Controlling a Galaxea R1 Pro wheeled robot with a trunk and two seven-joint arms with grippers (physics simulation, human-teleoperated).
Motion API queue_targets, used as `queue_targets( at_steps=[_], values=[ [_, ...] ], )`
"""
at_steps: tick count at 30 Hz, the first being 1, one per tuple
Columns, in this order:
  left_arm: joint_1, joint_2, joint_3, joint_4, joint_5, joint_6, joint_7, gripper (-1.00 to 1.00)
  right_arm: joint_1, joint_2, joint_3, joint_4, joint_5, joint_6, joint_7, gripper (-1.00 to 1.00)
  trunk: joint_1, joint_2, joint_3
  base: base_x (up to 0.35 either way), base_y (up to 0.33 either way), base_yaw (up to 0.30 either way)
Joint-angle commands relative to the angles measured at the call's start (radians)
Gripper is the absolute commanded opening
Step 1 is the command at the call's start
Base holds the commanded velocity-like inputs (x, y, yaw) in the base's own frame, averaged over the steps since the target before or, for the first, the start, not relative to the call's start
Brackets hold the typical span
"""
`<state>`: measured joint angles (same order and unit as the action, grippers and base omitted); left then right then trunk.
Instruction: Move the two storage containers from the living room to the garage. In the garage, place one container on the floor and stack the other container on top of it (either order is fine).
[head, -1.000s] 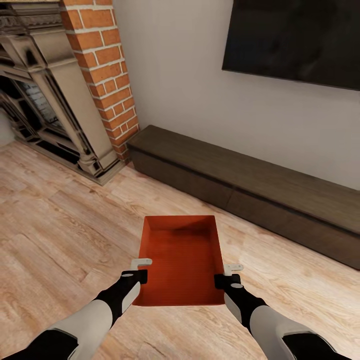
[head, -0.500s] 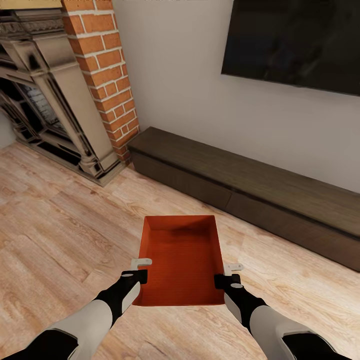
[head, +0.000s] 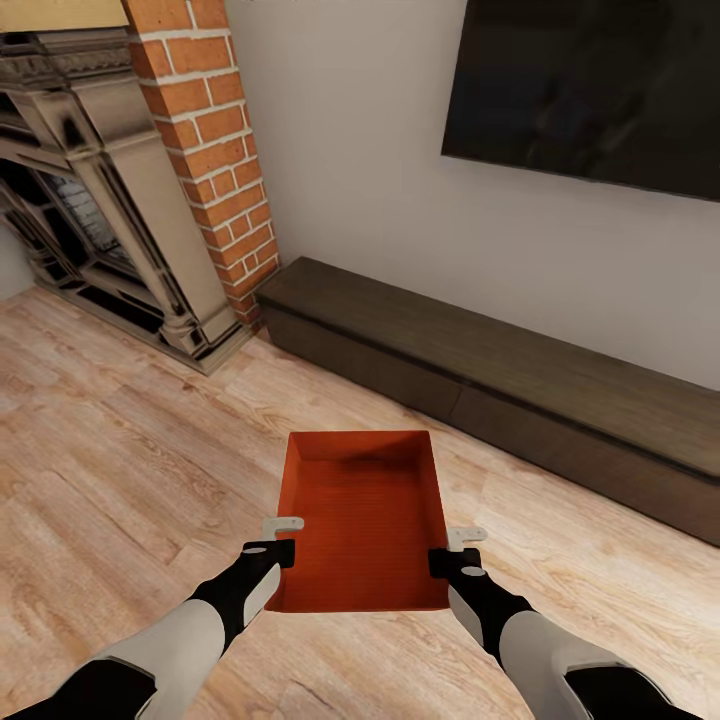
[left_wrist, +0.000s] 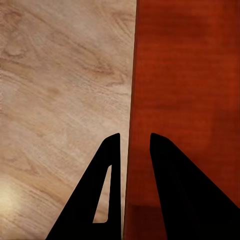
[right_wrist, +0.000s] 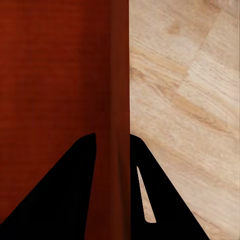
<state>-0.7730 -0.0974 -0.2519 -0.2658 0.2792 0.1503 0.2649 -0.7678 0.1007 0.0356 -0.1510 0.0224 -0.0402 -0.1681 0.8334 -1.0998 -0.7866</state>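
While both grippers, left gripper (head: 283, 538) and right gripper (head: 455, 548), pinch its side walls, the orange-red rectangular open-topped storage bin (head: 363, 520) stays between them as before.

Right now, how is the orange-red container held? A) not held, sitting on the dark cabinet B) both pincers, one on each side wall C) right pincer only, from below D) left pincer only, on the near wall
B: the left pincer and right pincer each straddle a side wall of the storage container, one finger inside and one outside in both wrist views, above the wood plank floor.
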Motion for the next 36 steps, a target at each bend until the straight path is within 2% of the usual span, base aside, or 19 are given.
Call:
queue_targets(
  at_steps=[1,36],
  values=[
    [0.000,0.005,0.000,-0.001,-0.006,0.008,0.020,-1.00,-0.001,0.000,0.004,-0.001,0.001,-0.002,-0.002,-1.00,-0.004,0.007,0.003,0.000,0.000,0.000],
    [0.000,0.005,0.000,0.001,-0.006,0.008,0.020,-1.00,-0.001,0.000,0.004,-0.001,0.001,-0.001,-0.002,-1.00,-0.138,0.252,0.112,0.000,0.000,0.000]
  ],
)
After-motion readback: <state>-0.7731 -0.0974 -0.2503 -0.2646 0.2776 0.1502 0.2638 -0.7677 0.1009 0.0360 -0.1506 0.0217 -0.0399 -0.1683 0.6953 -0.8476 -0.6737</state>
